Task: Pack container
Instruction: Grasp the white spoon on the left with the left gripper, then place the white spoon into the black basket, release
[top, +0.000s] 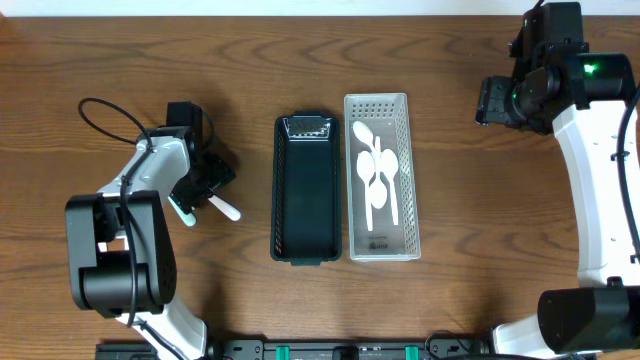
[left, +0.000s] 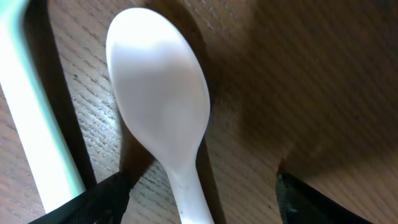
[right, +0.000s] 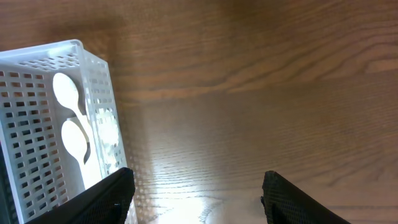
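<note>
Left gripper (left: 200, 190) is spread wide around the handle of a white spoon (left: 158, 81) lying on the table (top: 120, 60), as its wrist view shows. Right gripper (right: 196, 193) gapes over bare wood beside the white basket (right: 96, 93). Only the overhead view shows the whole black container (top: 305, 190) next to that basket.

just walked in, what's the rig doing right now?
Packing spoons. The left pincer is open and low over a white spoon lying on the table. The handle sits between its fingers, not yet gripped. The white basket already holds a few spoons; the black basket beside it looks empty. The right pincer is open and empty, over bare table right of the white basket.
</note>
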